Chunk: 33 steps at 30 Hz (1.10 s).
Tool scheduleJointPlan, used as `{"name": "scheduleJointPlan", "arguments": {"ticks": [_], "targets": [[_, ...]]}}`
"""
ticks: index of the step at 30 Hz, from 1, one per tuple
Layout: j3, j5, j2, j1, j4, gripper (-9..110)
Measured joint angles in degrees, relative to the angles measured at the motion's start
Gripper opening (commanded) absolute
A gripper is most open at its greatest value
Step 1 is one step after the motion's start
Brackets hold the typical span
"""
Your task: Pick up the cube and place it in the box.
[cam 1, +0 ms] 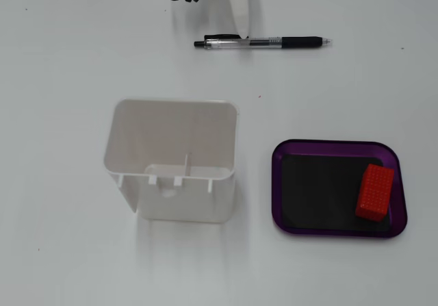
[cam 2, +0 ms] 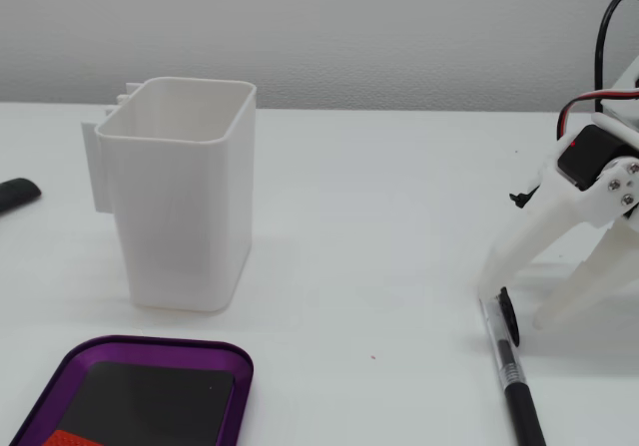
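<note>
The red cube (cam 1: 375, 192) lies inside the purple box (cam 1: 276, 183), at the right end of its black floor. In the low fixed view only a red sliver of the cube (cam 2: 68, 439) shows at the bottom edge, inside the box (cam 2: 150, 347). My gripper (cam 2: 517, 304) stands open at the right, far from the box. Its white fingertips (cam 2: 490, 284) point down at the table, on either side of the pen's clip end. From above, one finger (cam 1: 237, 10) reaches in from the top edge down to the pen.
A clear pen (cam 1: 263, 42) with a black grip lies near the gripper (cam 2: 511, 368). A tall white open-topped container (cam 1: 171, 159) stands left of the box (cam 2: 180, 192). A dark object (cam 2: 15, 195) sits at the far left edge.
</note>
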Motion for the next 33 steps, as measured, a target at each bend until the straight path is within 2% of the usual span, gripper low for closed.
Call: {"name": "scheduleJointPlan", "arguments": {"ticks": [12,33], "targets": [[1.0,5.4,0.0,2.7,-0.5,0],[1.0,5.4,0.0,2.7,-0.7,0]]}}
